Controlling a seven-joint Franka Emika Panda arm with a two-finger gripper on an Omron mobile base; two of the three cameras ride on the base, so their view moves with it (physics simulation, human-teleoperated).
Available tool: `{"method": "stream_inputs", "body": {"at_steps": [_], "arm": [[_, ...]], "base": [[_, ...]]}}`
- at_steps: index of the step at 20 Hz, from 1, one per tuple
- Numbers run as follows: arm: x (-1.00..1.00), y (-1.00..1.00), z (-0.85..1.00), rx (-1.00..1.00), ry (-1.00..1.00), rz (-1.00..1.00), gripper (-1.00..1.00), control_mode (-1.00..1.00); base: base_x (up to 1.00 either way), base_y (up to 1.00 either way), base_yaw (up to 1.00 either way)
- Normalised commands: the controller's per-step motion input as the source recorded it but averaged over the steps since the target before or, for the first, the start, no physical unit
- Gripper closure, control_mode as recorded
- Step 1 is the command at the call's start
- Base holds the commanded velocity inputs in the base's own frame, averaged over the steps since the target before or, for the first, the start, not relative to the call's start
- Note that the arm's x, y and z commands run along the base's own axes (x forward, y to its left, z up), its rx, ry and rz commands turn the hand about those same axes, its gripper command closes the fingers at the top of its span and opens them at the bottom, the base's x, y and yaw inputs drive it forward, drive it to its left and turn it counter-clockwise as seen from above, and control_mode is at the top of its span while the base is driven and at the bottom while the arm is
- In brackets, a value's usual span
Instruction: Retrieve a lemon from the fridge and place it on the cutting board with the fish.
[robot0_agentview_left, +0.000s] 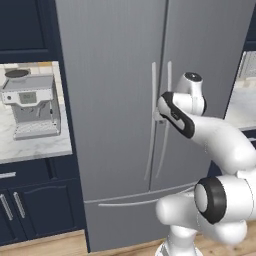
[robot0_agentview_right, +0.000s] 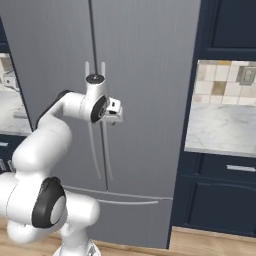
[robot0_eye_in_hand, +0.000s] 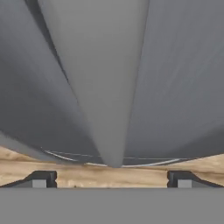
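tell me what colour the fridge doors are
Plain grey steel, both doors shut; the fridge shows best in the left base view.

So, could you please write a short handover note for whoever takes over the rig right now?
Gripper: open, holding nothing, right up at the fridge door handles; in the hand view one handle runs up between the fingertips.
Fridge: both doors and the bottom drawer shut.
Done: arm brought to the handles.
Left: close on a handle, pull the door open, find and take the lemon, carry it to the cutting board with the fish.
Nearby: a coffee machine on the counter to the fridge's left.
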Motion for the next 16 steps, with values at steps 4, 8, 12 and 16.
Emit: {"method": "stream_inputs", "body": {"at_steps": [4, 8, 12, 16], "arm": [[0.55, 0.0, -0.06, 0.0, -0.02, 0.0, -1.0, -1.0], [0.22, 0.0, 0.0, 0.0, 0.0, 0.0, -1.0, -1.0], [0.13, 0.0, -0.16, 0.0, -0.12, 0.0, -1.0, -1.0], [0.21, 0.0, -0.37, 0.0, -0.18, 0.0, -1.0, -1.0]], "base": [[0.0, 0.0, 0.0], [0.0, 0.0, 0.0], [0.0, 0.0, 0.0], [0.0, 0.0, 0.0]]}}
